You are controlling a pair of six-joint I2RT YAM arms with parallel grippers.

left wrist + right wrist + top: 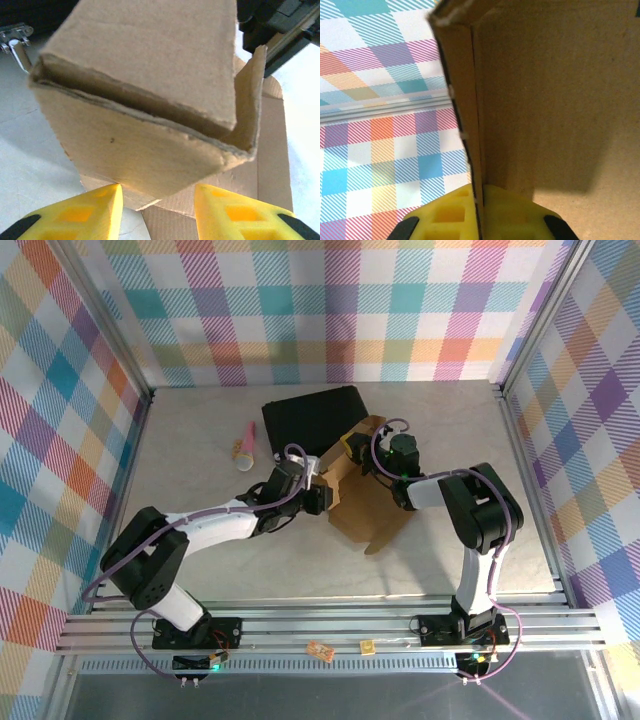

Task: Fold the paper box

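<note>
The paper box (362,508), mid-table just near of the black case (310,420), is judged partly folded: a doubled wall is pinched upright by the clenched right gripper (479,192), the left gripper (157,194) is spread, ungripping, before a raised corner, and outer flaps are left to be folded.

The right pincer (479,205) pinches an upright wall of the paper box (545,100).

One paper box (368,505), one black case (308,418), one pink-and-cream toy (243,451), two small orange-yellow pieces (320,650).
</note>
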